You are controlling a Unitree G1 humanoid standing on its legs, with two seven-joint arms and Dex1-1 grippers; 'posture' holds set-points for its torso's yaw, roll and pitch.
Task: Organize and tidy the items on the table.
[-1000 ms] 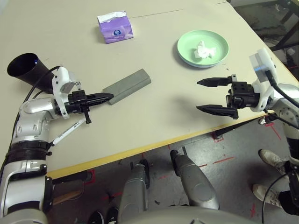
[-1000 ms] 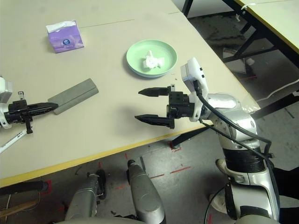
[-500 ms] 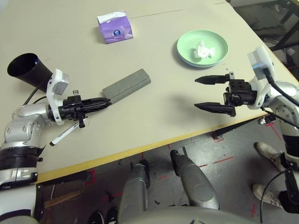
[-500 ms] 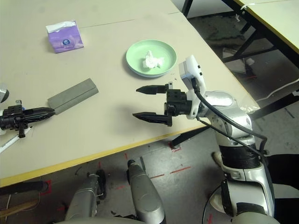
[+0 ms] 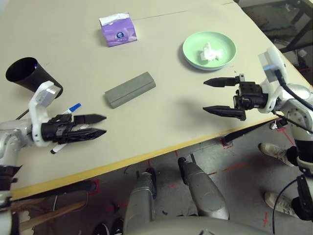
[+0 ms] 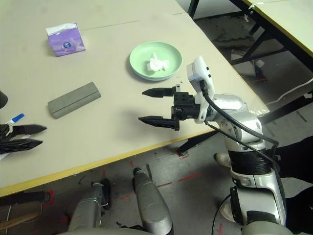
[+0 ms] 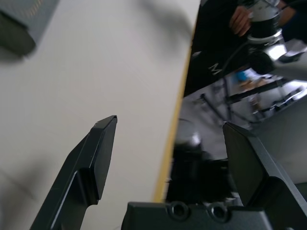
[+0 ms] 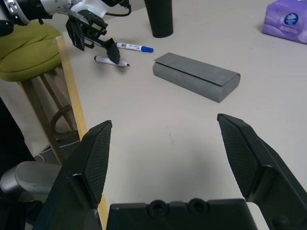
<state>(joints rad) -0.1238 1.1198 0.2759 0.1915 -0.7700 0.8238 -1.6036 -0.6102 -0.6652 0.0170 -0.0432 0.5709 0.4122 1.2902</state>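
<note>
On the big beige tabletop (image 5: pixel 161 117) lie a grey oblong glasses case (image 5: pixel 130 89), a pale green plate (image 5: pixel 209 50) holding crumpled tissue (image 5: pixel 209 52), and two white markers (image 8: pixel 121 54). Left gripper (image 5: pixel 100 125) and right gripper (image 5: pixel 209 96) gape wide, empty.

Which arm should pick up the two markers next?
Left. The left pincer is open right above the blue-capped marker and black-capped marker near the table's front edge. The right pincer hovers open far across, beyond the grey case.
</note>
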